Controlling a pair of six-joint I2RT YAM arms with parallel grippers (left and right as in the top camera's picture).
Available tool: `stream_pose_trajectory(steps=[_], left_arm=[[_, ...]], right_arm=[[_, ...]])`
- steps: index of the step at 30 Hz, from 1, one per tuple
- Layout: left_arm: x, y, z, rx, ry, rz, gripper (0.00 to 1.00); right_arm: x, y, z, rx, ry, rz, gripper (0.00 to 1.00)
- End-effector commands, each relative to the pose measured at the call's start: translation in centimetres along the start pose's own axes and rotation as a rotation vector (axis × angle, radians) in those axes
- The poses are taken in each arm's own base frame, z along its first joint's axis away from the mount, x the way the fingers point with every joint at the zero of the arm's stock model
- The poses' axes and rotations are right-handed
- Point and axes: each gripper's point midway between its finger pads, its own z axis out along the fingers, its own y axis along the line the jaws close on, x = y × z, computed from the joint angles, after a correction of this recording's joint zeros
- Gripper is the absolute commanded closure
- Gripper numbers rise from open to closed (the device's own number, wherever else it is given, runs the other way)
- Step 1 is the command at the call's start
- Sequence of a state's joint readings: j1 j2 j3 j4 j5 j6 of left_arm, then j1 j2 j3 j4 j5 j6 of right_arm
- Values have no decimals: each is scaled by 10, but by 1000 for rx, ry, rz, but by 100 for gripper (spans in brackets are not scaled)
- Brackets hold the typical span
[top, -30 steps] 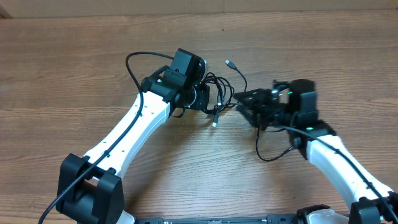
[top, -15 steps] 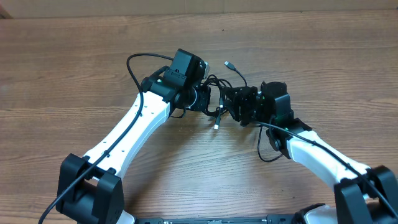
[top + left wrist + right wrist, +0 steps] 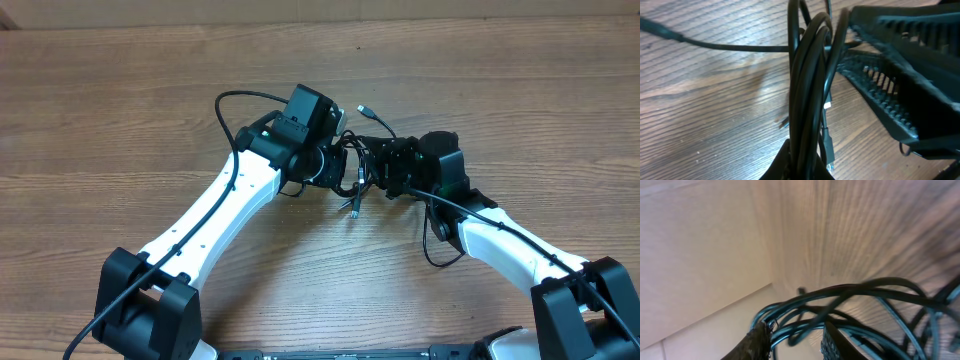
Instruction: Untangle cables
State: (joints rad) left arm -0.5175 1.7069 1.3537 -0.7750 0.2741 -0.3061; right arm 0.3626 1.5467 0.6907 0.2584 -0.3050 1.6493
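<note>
Where the left end effector (image 3: 337, 165) meets the tangle, its fingers look pressed together on a thin strand of the cables (image 3: 357, 172). In the left wrist view a bundle rises straight up by that grip as several black strands side by side. Just beside it, facing from the other side, the right end effector (image 3: 386, 168) stands with its ribbed fingers (image 3: 887, 95) spread. The right wrist view, though blurred, shows a few looping strands passing between them. The knot sits between the two end effectors, near the middle of the wooden tabletop (image 3: 120, 120). One silver-tipped plug (image 3: 353, 212) hangs out below the bundle toward the robot's base. Another loose end (image 3: 364, 108) curls away on the far side, sticking out above the wood.
</note>
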Motion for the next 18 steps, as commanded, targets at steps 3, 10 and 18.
stream_pose_trajectory(steps=[3, 10, 18], left_arm=[[1, -10, 2, 39, 13, 34, 96], [3, -14, 1, 68, 21, 42, 96], [-1, -5, 1, 21, 3, 46, 96]], right_arm=[[-7, -9, 1, 46, -40, 19, 71], [-7, -13, 1, 61, -44, 24, 96], [-4, -14, -1, 69, 1, -20, 96]])
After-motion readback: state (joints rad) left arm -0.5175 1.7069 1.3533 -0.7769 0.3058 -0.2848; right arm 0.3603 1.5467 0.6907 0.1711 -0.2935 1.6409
